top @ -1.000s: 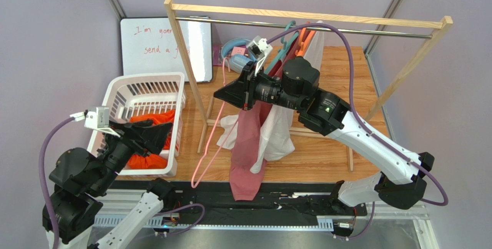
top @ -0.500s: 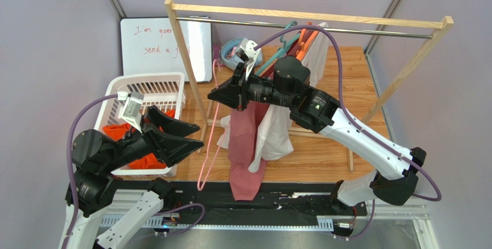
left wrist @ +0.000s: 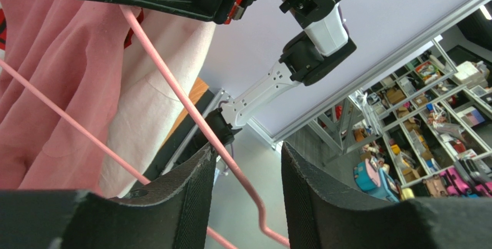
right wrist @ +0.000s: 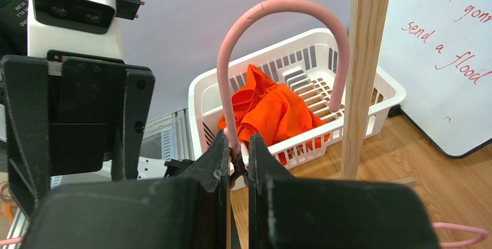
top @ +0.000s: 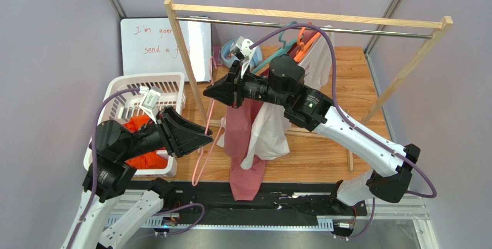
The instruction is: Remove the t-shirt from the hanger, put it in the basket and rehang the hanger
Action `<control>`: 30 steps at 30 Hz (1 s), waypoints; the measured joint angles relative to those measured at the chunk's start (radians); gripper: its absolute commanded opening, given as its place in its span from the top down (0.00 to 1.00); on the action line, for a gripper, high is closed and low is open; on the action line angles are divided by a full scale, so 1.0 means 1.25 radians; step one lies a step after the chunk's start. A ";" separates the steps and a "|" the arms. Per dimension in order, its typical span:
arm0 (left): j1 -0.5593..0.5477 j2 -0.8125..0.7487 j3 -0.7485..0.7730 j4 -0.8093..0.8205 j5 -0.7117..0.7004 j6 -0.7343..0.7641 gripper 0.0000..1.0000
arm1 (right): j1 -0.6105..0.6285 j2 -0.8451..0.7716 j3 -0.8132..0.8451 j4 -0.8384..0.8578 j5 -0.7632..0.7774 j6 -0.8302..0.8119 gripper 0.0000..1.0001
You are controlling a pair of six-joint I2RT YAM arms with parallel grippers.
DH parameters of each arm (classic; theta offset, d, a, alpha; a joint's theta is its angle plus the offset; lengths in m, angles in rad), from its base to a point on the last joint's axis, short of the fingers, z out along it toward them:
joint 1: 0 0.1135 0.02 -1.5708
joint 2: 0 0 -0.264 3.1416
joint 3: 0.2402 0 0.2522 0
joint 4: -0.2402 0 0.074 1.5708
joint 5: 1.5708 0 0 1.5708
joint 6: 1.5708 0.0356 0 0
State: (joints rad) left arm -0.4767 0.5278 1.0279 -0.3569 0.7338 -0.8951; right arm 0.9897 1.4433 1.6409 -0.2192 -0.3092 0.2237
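Over the wooden tabletop [top: 340,151] a limp pink t-shirt [top: 245,145] is hung lengthwise downward beside the bare hanger [top: 197,171], whose wire is straddled by the parted left claw [left wrist: 248,162] and whose hook neck is clamped by the right claw [right wrist: 235,151].

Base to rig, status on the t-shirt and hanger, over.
Right end effector shut on pink hanger neck. Left end effector open, astride a hanger wire. Pink t-shirt beside hanger, not on it. White garment hangs against it.
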 measured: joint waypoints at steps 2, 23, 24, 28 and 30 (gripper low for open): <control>0.000 0.002 0.000 0.009 0.002 -0.012 0.64 | 0.000 0.004 0.003 0.002 -0.001 0.004 1.00; 0.001 0.030 0.044 -0.080 -0.133 0.015 1.00 | 0.000 -0.016 0.022 -0.048 0.109 0.062 0.51; 0.001 0.034 0.049 -0.094 -0.143 0.026 1.00 | 0.000 -0.023 0.022 -0.051 0.114 0.063 0.51; 0.001 0.039 0.083 -0.198 -0.225 0.088 0.83 | 0.000 -0.056 0.013 -0.063 0.123 0.066 0.43; 0.001 0.030 0.088 -0.257 -0.289 0.107 0.83 | 0.000 -0.077 -0.006 -0.070 0.116 0.065 0.39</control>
State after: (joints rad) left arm -0.4759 0.5655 1.1378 -0.6785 0.3721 -0.7612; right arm 0.9894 1.3468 1.6333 -0.3065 -0.1642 0.3046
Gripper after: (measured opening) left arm 0.158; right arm 0.563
